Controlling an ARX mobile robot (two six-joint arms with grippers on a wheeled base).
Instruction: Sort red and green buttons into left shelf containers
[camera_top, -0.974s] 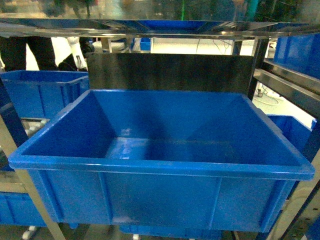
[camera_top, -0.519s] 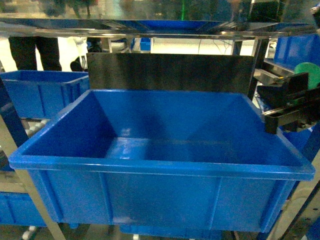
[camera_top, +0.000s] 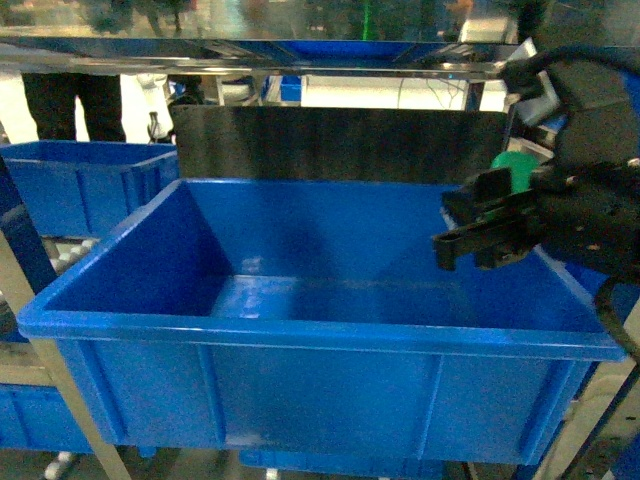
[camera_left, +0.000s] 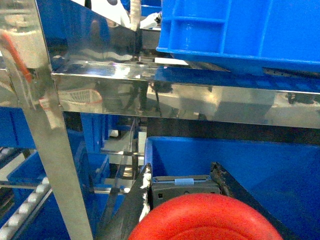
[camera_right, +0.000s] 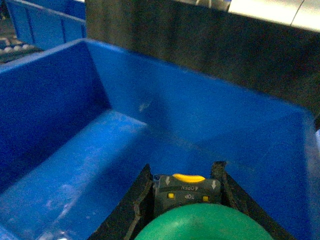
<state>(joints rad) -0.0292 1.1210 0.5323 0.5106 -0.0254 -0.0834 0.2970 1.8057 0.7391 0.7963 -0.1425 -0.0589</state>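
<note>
Two buttons held: right gripper (camera_top: 478, 232) clamps green button (camera_top: 516, 170) over bin (camera_top: 300, 335)'s interior, toward the right side; release now & it should land inside. Left gripper (camera_left: 182, 182) grips red button (camera_left: 205, 220) below shelf.

head frontal, wrists close; shared bin (camera_top: 320, 335)

Shelving: stainless steel shelf (camera_top: 250, 55) overhead, reflective; steel upright post (camera_left: 50, 145) at left. Dark back panel (camera_top: 330, 145) behind the shelf bay. Roller conveyor track (camera_left: 22, 212), lower left. Person's dark trousered legs (camera_top: 65, 105) in background, upper left.
</note>
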